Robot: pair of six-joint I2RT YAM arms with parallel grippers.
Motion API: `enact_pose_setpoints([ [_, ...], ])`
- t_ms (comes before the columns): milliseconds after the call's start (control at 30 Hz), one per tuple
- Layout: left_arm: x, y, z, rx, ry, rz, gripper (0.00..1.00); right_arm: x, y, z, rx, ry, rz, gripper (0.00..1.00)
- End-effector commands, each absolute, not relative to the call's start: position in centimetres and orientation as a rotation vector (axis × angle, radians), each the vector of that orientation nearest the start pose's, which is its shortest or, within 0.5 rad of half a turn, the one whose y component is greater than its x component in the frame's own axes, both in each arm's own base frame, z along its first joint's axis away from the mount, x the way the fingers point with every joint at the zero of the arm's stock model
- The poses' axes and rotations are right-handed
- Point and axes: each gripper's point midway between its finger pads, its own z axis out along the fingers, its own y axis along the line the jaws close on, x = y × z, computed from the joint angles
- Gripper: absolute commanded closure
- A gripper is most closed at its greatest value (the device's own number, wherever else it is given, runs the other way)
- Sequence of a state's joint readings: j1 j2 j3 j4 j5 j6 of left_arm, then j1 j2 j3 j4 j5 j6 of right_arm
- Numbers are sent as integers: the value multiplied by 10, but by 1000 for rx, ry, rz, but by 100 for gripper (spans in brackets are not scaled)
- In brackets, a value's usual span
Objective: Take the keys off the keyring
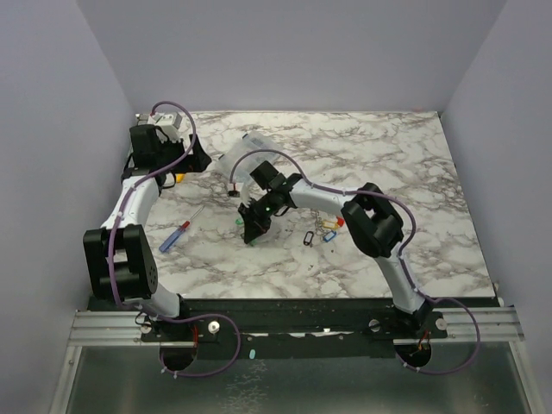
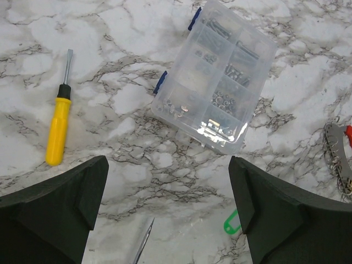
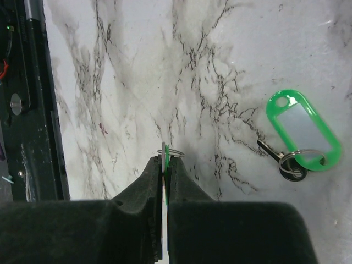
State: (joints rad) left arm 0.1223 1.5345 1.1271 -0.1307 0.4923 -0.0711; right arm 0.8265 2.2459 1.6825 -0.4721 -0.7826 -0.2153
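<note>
Right wrist view: my right end effector (image 3: 165, 165) has its two fingers pressed together, pinching one green tag (image 3: 165, 150) edge-on. One small wire ring (image 3: 174, 152) shows at the tip of this tag. A second green tag (image 3: 301, 127) lies flat on the table (image 3: 220, 55), well to the right of the fingers. It carries one dark-headed key (image 3: 273, 151) and one split ring (image 3: 300, 158).

Top external view: the keyring (image 1: 338, 222), with its red fob, lies on the table just right of my right end effector, apart from it. One blue tag (image 1: 332, 235) and one yellowish tag (image 1: 323, 226) lie beside it. I cannot tell whether they are joined to it. One red-and-blue screwdriver (image 1: 175, 235) lies on the left part of the table.

Left wrist view: my left end effector (image 2: 168, 181) is spread wide and grips nothing. Its two fingers (image 2: 55, 209) stand above the table. Below it lie one yellow-handled screwdriver (image 2: 59, 124) and one clear plastic box (image 2: 214, 74) with compartments of small metal parts; the two are apart.
</note>
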Motion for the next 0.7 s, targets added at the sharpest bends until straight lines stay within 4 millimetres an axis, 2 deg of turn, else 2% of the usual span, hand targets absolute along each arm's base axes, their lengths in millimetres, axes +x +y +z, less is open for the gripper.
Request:
enact_pose_setpoints([
  [0, 430, -35, 183, 123, 2074, -491, 1, 237, 450, 28, -1562, 2150, 1291, 96],
  [67, 429, -35, 179, 123, 2078, -488, 1, 236, 450, 25, -1557, 2165, 1296, 89],
  [167, 431, -33, 176, 110, 2086, -483, 1, 235, 448, 26, -1557, 2170, 1292, 72],
  [333, 433, -28, 177, 95, 2084, -448, 1, 237, 443, 45, -1565, 2133, 1244, 44],
  [567, 438, -21, 183, 82, 2078, -389, 1, 252, 425, 83, -1527, 2081, 1212, 23],
  [667, 440, -21, 187, 96, 2076, -366, 1, 259, 413, 101, -1507, 2060, 1204, 19],
])
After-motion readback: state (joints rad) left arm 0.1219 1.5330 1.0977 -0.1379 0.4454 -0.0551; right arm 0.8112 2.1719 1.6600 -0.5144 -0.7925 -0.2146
